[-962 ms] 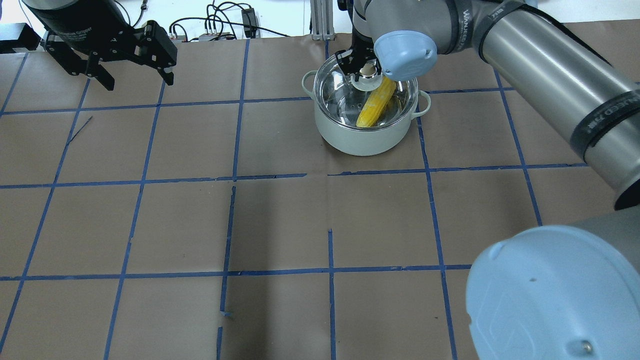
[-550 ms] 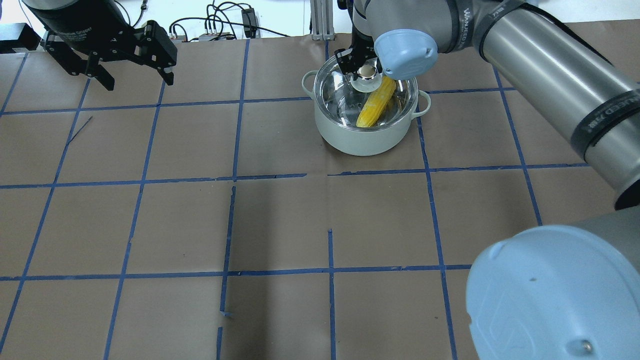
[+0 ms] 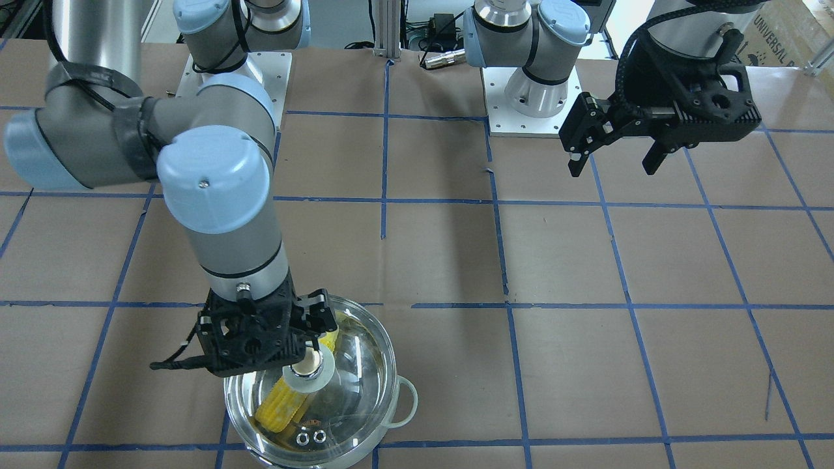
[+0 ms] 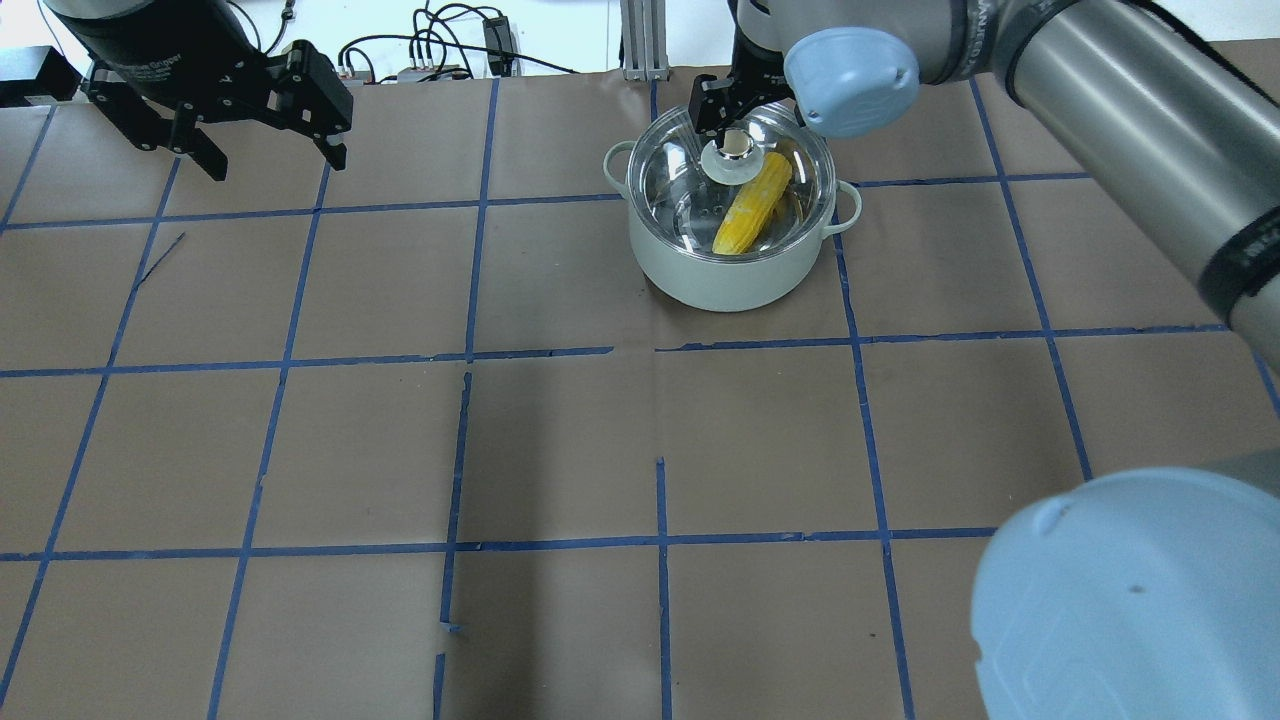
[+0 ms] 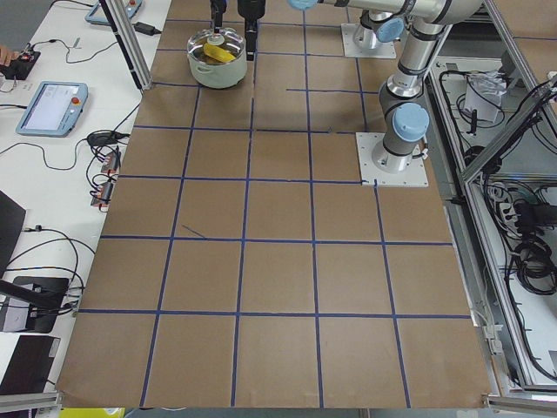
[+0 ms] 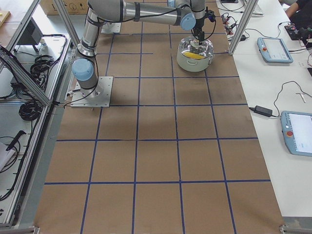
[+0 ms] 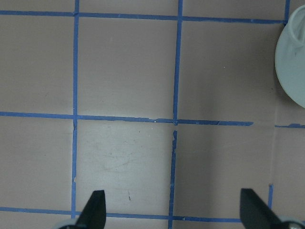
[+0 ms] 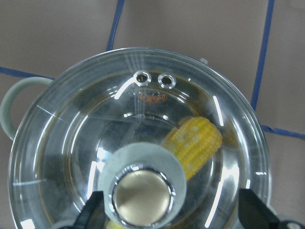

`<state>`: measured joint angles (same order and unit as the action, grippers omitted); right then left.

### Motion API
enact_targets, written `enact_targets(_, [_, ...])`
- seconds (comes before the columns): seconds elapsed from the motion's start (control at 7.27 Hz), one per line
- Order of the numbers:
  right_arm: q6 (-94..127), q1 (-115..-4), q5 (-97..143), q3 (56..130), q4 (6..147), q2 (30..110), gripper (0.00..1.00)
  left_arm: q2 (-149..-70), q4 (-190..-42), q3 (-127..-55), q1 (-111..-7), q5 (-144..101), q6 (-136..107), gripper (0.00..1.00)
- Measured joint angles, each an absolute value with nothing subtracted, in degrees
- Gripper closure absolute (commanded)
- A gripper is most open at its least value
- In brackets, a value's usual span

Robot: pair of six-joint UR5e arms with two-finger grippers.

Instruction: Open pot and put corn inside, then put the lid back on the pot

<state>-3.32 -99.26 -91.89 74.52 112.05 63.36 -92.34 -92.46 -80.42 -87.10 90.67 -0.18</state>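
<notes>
Covering one corn (image 4: 750, 205) in one pot (image 4: 720, 282) sits one lid (image 4: 672, 190); left tool (image 4: 278, 165), right tool (image 8: 172, 212) seemingly spread.

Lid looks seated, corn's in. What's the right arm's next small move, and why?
Probably raise the right gripper straight up off the knob. Its jaws stand open, wide of the knob on both sides. The lid sits level on the pot, and the corn lies inside under the glass. Nothing seems left to hold.
</notes>
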Motion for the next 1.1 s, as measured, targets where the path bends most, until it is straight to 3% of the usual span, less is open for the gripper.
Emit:
enact_targets(0.69, [-7.6,-90.3,-89.3,91.2,104.4,86.2,0.0,-92.2,-92.7,-80.4,-87.1,91.0,-0.1,0.0])
enact_targets(1.1, [-9.1,-88.5,-89.2,90.9,104.0,91.3,0.0,-92.0,-93.5,-80.4,-87.2,91.2,0.3,0.0])
